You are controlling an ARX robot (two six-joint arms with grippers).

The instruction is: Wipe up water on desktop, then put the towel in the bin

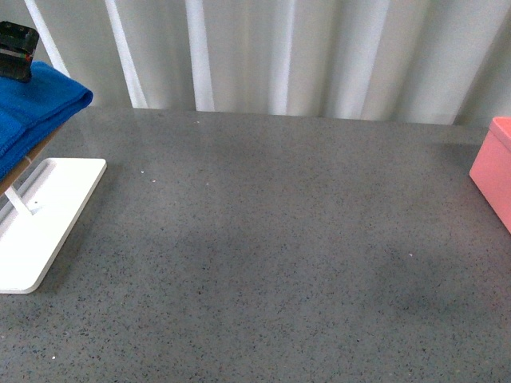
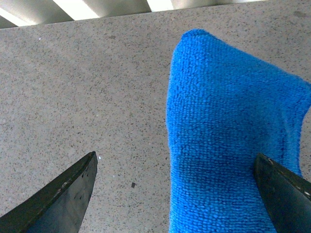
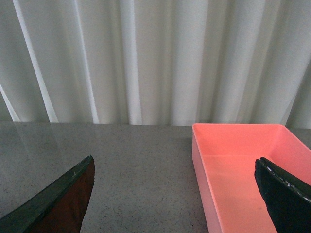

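Observation:
The bright blue fluffy towel point(image 1: 32, 112) hangs over a rod at the far left of the front view, above the white rack base. In the left wrist view the towel point(image 2: 228, 141) fills the space under my open left gripper point(image 2: 177, 194), whose jaws stand wide apart above it; one fingertip point(image 2: 73, 189) is over bare desktop. The dark grey speckled desktop point(image 1: 271, 239) fills the front view. The salmon-pink bin point(image 1: 495, 171) shows at the right edge. In the right wrist view my open right gripper point(image 3: 175, 194) points level toward the curtain, with the bin's point(image 3: 238, 170) left wall in view between its fingers; the bin looks empty.
A white flat rack base point(image 1: 40, 215) with a rod lies at the left on the desktop. A dark part of my left arm point(image 1: 16, 49) shows above the towel. White curtains point(image 1: 303, 56) close off the back edge.

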